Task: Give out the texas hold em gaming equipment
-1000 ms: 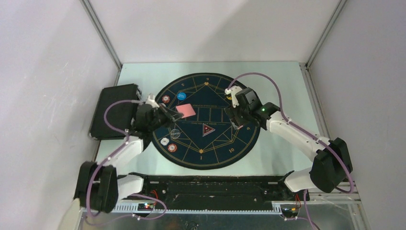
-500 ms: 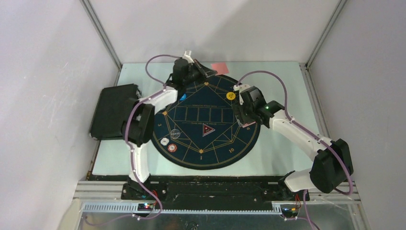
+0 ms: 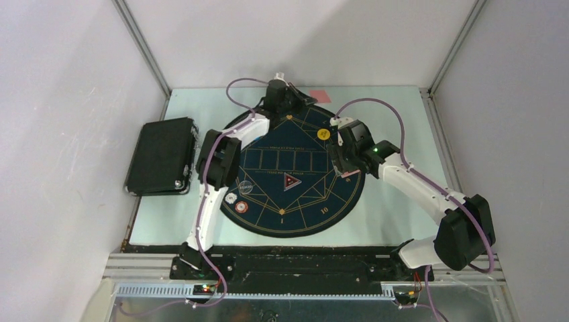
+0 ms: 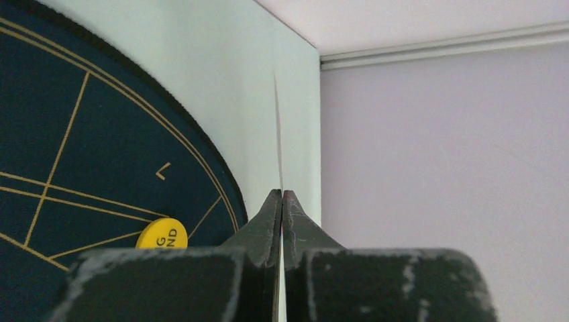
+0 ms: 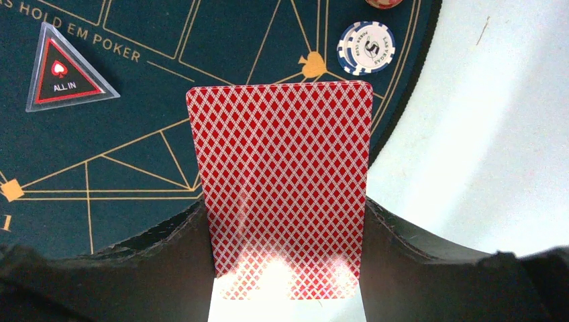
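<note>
Sticking straight out from my left gripper (image 4: 282, 199), the pink-backed card (image 3: 321, 95) lies just beyond the far rim of the mat (image 4: 80, 134). It is over the bare table (image 4: 221, 80) near the back wall, back facing up, and its long axis seems to run in line with my fingers. That gripper is pressed together on the card's near end. Whether the card touches the table I cannot tell. My right gripper (image 5: 285, 231), over the mat's right side, clamps a second card (image 5: 278, 168) across its width, well apart. I judge the left arm the nearer one for setting this card down.
</note>
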### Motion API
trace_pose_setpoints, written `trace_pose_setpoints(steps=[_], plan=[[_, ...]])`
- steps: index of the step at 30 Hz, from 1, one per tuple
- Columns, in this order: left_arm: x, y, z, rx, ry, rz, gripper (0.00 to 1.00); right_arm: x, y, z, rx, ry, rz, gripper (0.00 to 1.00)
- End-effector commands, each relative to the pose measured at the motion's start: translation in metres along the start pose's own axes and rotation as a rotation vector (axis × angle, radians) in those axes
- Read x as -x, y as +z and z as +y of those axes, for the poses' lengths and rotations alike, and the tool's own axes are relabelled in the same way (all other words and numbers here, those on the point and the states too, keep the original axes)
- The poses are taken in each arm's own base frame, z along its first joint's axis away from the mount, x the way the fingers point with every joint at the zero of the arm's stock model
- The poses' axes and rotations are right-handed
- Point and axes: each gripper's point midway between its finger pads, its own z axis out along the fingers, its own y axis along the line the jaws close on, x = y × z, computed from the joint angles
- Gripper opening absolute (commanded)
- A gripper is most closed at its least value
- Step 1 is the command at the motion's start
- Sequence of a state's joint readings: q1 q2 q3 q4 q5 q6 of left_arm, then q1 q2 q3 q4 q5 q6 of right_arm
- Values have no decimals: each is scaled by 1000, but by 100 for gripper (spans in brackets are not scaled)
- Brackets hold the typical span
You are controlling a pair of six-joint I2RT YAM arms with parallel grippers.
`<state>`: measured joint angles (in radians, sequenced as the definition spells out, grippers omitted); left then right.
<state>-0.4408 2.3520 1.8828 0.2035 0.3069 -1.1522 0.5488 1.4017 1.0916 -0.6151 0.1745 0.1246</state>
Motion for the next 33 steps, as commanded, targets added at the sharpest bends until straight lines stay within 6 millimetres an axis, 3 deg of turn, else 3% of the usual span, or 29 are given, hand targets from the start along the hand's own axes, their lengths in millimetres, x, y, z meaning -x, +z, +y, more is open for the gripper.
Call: trace_pose_setpoints(steps=[1,6,15,25,28,31,33], plan=[[-2,20,3,57,-45,-56,0,16,-7,-5,-22,32,-65,0],[-11,38,32,127,-110,-69,0,15,-7,-6,-26,26,-62,0],[-21,49,75,224,-193,-99,2,14,-8,-6,-22,20,-57,0],[-28,32,82,272,-171,-80,10,13,-5,-7,-32,15,-50,0],[-29,22,79,291,-136,-71,29,12,-6,-8,-39,16,-48,0],[-25,11,63,275,-106,-71,39,13,-7,-9,-44,22,-52,0],[-23,2,54,282,-79,-67,57,13,-7,-9,-41,22,-52,0]])
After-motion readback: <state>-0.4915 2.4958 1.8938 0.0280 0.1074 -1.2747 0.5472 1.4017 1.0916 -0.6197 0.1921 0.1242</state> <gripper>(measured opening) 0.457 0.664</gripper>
